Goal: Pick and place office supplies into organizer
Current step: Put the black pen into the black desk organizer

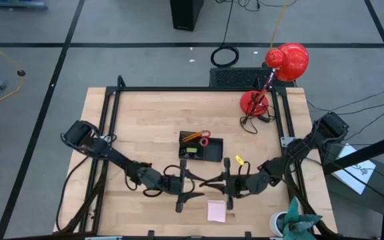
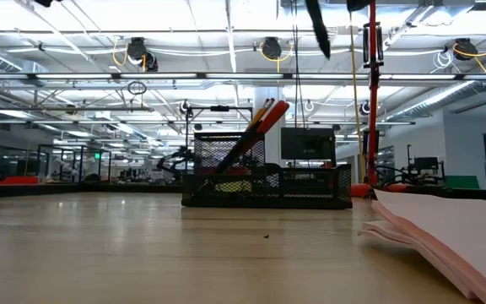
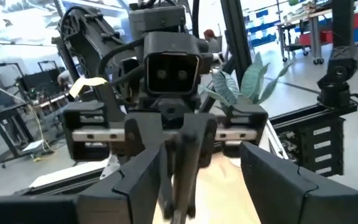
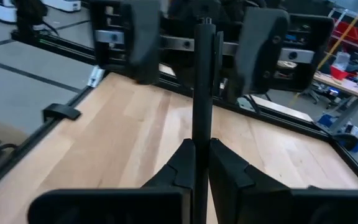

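Observation:
My right gripper [image 1: 213,183] is shut on a dark pen [image 4: 202,93] above the table's near middle. My left gripper [image 1: 195,187] faces it, open; its two fingers [image 4: 143,37] stand on either side of the pen's free end without touching it. The black organizer [image 1: 201,149] stands behind them on the table, with orange pencils [image 1: 192,137] and red-handled scissors [image 1: 204,139] sticking up from its taller section [image 2: 230,160]. A pale pink sticky-note pad [image 1: 217,211] lies near the front edge. A tiny yellow item [image 1: 239,160] lies right of the organizer. My right gripper pinches the pen's shaft [image 4: 202,140] between its two fingers [image 4: 229,168]. The fingers come level from the table's right side and lie along the pen. The pen sticks straight out ahead of them toward my left gripper, clear of the table.
A red desk lamp [image 1: 279,70] stands at the table's far right corner, its cable beside its base. A green plant [image 1: 292,223] stands at the near right corner. The pink pad [image 2: 445,228] lies close to the low camera. Bare wood lies left of the organizer.

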Controlling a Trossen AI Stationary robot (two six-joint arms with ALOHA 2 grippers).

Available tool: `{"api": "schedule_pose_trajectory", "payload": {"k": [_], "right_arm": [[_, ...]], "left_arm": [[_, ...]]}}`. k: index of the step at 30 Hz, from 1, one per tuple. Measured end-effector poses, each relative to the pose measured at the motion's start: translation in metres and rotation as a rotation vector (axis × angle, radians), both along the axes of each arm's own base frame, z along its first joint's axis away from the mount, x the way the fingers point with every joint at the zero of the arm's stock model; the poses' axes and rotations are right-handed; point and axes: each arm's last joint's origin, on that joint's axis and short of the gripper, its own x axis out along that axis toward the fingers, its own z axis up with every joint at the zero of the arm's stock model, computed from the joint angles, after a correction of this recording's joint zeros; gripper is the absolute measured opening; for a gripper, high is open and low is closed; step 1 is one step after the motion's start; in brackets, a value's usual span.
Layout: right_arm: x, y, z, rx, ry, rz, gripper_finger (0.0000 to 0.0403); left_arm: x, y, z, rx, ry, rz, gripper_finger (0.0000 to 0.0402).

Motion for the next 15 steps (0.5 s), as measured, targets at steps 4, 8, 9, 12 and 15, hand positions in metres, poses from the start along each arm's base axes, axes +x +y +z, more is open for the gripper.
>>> {"api": "schedule_pose_trajectory", "payload": {"k": [4,8,9,12,15], "right_arm": [[0.0016,-0.0028,-0.0004,-0.003,0.003,-0.01,0.0015],[0.0013,-0.0028,-0.0017,-0.01,0.016,-0.007,0.0015],[0.0013,-0.0028,-0.0018,-0.01,0.016,-0.007,0.0015],[0.0013,-0.0027,-0.0015,-0.009,0.014,-0.007,0.0015],[0.0013,-0.0027,-0.0014,-0.005,0.013,-0.007,0.0015]], "left_arm": [[0.0021,-0.0002,0.0036,0.001,-0.007,0.003,0.0205],[0.0019,-0.0008,0.003,0.008,-0.001,0.002,0.0179],[0.0021,-0.0006,0.0027,0.009,0.001,0.003,0.017],[0.0023,0.0001,0.0016,0.014,0.012,0.017,0.0139],[0.0023,0.0005,0.0008,0.016,0.021,0.041,0.0101]]}}
